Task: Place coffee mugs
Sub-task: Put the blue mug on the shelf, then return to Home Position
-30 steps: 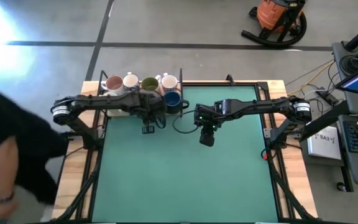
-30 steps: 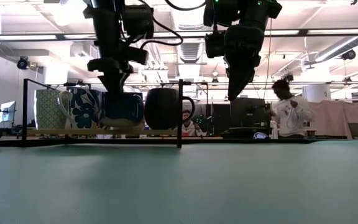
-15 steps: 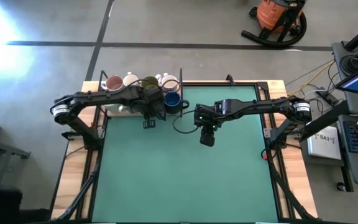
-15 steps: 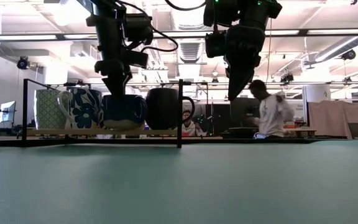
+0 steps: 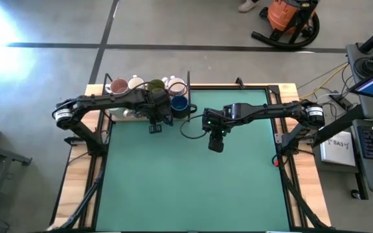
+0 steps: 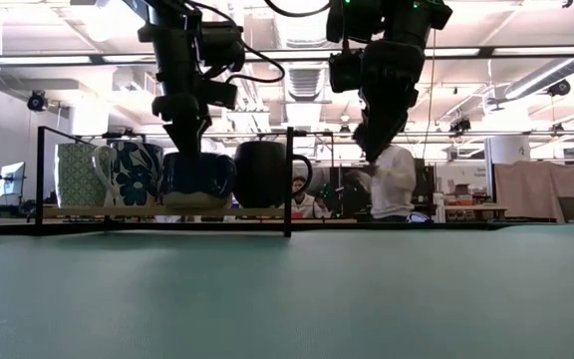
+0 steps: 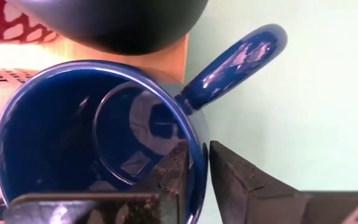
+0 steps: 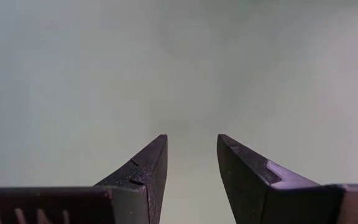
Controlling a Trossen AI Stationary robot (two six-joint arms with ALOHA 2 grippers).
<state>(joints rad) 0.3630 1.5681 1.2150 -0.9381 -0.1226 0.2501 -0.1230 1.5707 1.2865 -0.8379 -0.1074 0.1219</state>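
From above, the left gripper (image 5: 155,127) sits at the green mat's (image 5: 193,181) far left corner, beside clustered ceramic mugs (image 5: 146,86).

At table height, a glossy dark blue mug (image 6: 198,177) stands on the wooden ledge (image 6: 167,210).

The left wrist view shows the fingers (image 7: 178,168) straddling its rim, slightly slack; whether gripped, I cannot tell.

The right gripper (image 8: 191,163) hangs parted, empty.

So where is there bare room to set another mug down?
The green mat lies bare in front of both arms and to the right of the blue mug. The rack at the back left corner is crowded with mugs, the left end effector beside them.
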